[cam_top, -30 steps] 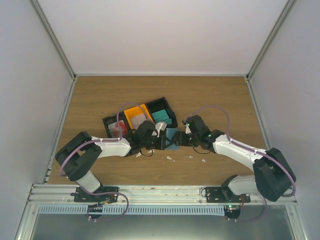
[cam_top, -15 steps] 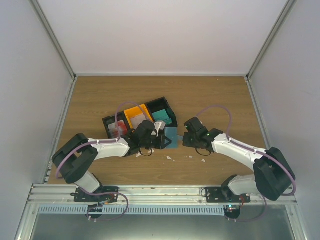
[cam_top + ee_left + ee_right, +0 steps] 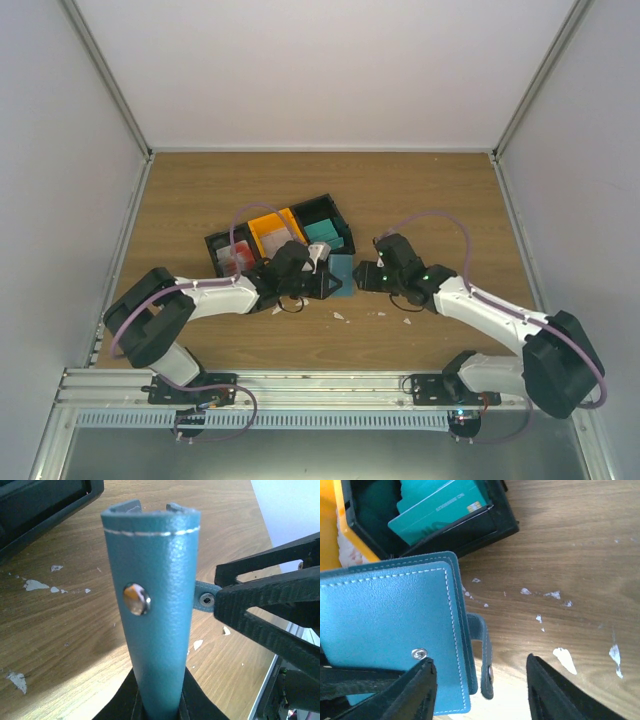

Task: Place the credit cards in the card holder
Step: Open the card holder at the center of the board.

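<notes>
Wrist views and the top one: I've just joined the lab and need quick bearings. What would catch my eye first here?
The blue-teal card holder stands out, clamped in the shut left gripper near the table's middle. The open right gripper reaches in from the right with the snap strap between its jaws. Just behind, a row of bins holds red-and-white credit cards, an orange tray and a teal stack.

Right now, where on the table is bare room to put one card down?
The table is bare between the bins and the back wall. It is crowded where the left claw and right claw meet at the card holder.
</notes>
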`<state>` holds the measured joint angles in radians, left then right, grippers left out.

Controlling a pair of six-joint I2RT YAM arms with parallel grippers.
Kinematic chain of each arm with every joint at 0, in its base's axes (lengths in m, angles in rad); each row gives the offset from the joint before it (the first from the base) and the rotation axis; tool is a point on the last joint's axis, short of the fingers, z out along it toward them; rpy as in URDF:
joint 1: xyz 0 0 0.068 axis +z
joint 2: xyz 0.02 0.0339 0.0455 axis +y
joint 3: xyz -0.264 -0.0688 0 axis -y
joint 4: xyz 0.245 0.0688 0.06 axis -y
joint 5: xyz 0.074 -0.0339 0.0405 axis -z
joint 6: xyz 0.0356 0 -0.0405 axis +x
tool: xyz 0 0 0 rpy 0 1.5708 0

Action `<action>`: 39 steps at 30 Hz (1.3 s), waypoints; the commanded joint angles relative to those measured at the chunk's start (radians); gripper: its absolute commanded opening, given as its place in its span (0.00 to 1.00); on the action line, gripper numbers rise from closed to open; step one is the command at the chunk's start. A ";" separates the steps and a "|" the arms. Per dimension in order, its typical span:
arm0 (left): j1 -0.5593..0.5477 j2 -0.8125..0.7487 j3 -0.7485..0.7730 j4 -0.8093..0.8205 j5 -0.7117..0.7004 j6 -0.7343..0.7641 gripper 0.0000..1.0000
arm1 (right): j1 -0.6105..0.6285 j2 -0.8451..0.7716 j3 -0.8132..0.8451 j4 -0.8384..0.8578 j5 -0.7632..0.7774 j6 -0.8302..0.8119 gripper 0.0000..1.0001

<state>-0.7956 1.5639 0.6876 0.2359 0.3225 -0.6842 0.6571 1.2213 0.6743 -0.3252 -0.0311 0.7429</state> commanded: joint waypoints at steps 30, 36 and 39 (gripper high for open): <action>0.007 -0.132 -0.106 -0.089 -0.147 -0.043 0.74 | 0.000 0.005 0.092 -0.210 -0.246 -0.139 0.00; 0.010 -0.175 -0.109 -0.082 -0.148 -0.026 0.73 | 0.000 0.020 0.116 -0.152 -0.294 -0.141 0.00; 0.012 -0.185 -0.107 -0.079 -0.145 -0.013 0.72 | -0.001 0.036 0.118 -0.112 -0.298 -0.136 0.01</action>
<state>-0.7910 1.4075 0.5900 0.1249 0.1978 -0.7216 0.6571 1.2427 0.7631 -0.4965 -0.2951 0.6197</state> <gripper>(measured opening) 0.729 0.023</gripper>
